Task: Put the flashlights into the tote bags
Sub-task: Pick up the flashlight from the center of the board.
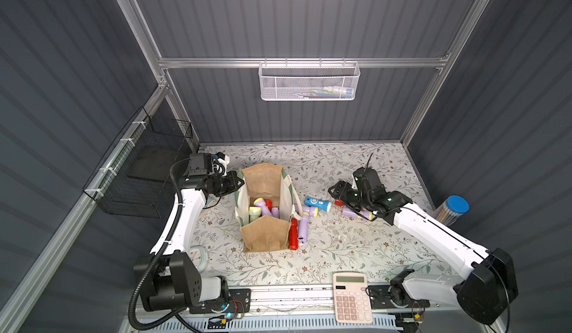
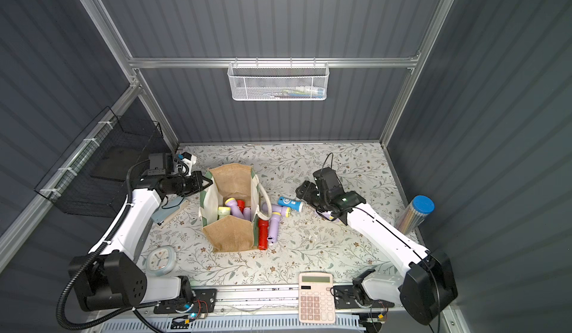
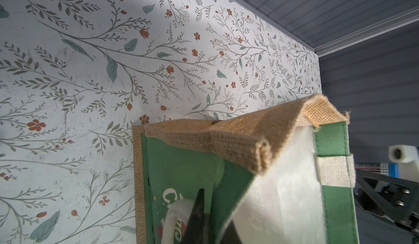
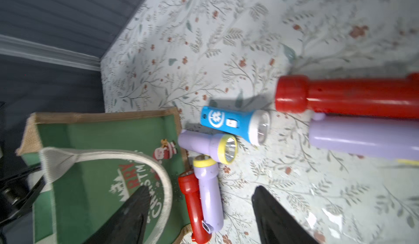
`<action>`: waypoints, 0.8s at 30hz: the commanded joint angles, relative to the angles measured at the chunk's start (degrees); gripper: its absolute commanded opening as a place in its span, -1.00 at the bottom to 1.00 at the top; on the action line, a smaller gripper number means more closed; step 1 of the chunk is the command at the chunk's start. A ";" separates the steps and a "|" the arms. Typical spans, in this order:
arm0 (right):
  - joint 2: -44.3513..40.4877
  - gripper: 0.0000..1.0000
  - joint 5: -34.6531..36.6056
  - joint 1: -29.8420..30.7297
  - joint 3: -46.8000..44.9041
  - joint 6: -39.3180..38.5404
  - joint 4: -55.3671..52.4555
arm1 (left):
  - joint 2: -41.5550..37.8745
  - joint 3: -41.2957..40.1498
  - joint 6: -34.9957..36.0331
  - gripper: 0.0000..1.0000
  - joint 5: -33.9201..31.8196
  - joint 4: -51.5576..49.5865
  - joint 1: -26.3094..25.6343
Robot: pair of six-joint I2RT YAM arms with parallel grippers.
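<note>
My left gripper (image 1: 240, 182) pinches the left rim of the boxy tan jute tote bag (image 1: 263, 237), mid-bench (image 1: 340, 244). My right gripper (image 1: 336, 189) hangs spread and empty. Stubby plastic flashlights (image 1: 263, 208) lie inside the bag; 6 more flashlights (image 1: 317, 204) lie right of it.

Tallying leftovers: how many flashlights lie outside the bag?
6: blue and lilac near the handle, red and lilac along the bag, red and lilac under the right arm; more may be hidden.
</note>
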 commanded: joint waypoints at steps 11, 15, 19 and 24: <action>0.86 0.45 2.48 -4.30 -11.42 20.18 2.56 | 0.68 0.06 0.55 -0.88 0.50 -1.18 0.02; 3.18 0.43 0.65 -7.01 -12.17 22.13 4.83 | 0.62 0.06 0.62 -0.87 0.32 -1.26 -0.02; 5.69 0.40 1.26 -8.20 -11.55 23.61 4.14 | 0.95 0.15 0.64 -0.88 0.23 -1.36 -0.02; 7.54 0.38 1.59 -8.66 -11.82 25.12 4.34 | 1.22 0.07 0.74 -0.88 -0.10 -1.57 -0.02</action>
